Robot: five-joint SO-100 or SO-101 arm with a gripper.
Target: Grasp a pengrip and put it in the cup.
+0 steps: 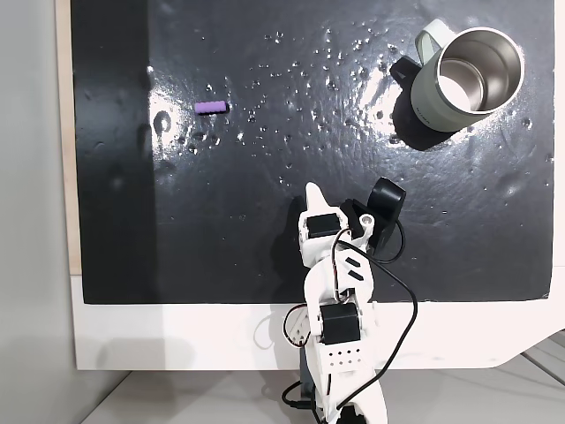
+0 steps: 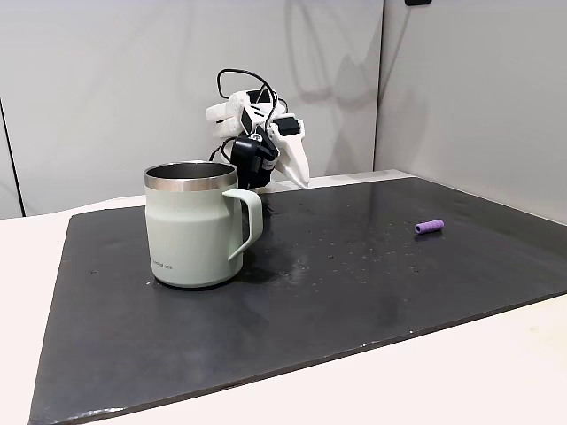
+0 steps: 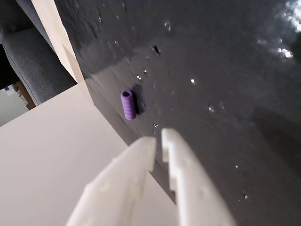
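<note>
While the white arm sits folded at the near edge of a black mat [image 1: 265, 177], its gripper [image 3: 158, 139] hangs above the mat with the two white fingers nearly pressed together and nothing between them. Seen from above in a fixed view, the pengrip [image 1: 211, 107] lies well to the left of the gripper [image 1: 312, 189] and farther out across the mat, a small purple tube resting on its side. The wrist view shows the pengrip [image 3: 128, 104] just ahead of the fingertips and slightly left of them, close to the mat's pale border, its ribbed surface and hollow end visible. Moving right in the top-down fixed view, the cup [image 1: 466, 78] stands upright well away from the gripper, out toward the far right corner, its shiny steel inside open to the camera and its handle pointing left. From the side-on fixed view, the cup [image 2: 197, 226] stands in front, with the gripper [image 2: 301, 179] behind it pointing down, and the pengrip [image 2: 429, 227] far to the right.
</note>
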